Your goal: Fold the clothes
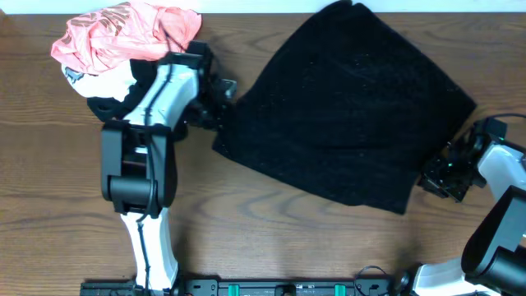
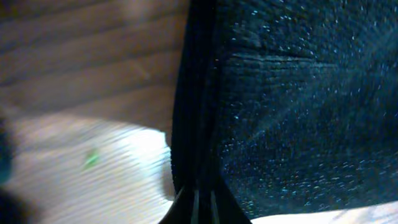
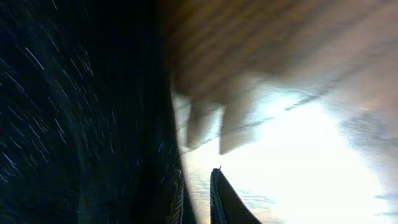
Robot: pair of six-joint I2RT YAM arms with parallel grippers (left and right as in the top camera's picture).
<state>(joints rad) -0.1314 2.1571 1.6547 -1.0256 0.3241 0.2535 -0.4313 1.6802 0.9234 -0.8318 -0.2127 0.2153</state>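
Upper left of the overhead frame: salmon-pink garment [image 1: 123, 37] bunched at the table's [image 1: 49, 164] far edge, some white and dark cloth tucked under it. Not part of this fold.

Left of centre: left arm [image 1: 140, 156] rises from the bottom edge, elbow bent, wrist turned toward frame right. Left gripper [image 1: 220, 103] sits at the left edge of the black garment [image 1: 353, 107]. The wrist view shows the left gripper [image 2: 200, 208] clamped tight, with the rolled hem of the black garment [image 2: 292, 112] running straight down into the closed fingers. Grip is on the edge only, wood grain visible beside it.

Centre to right: the garment lies mostly flat, a broad slanted shape from top centre to lower right. No buttons made out from above.

Lower right: right arm [image 1: 501, 222] comes in from the corner; right gripper [image 1: 440, 174] is at the garment's lower right corner. In its wrist view the right gripper [image 3: 198, 199] shows fingers nearly together, a thin gap between, fabric against the left one. No cloth is pinched there yet; the picture is blurred.

Judgement: step in hand is securing two edge points ahead of the first fold. Fold itself not yet begun. Next move calls for securing the right-hand hold, then lifting both points together and carrying them across the body of the cloth. Thick knit may sag or slip from a shallow edge grip.
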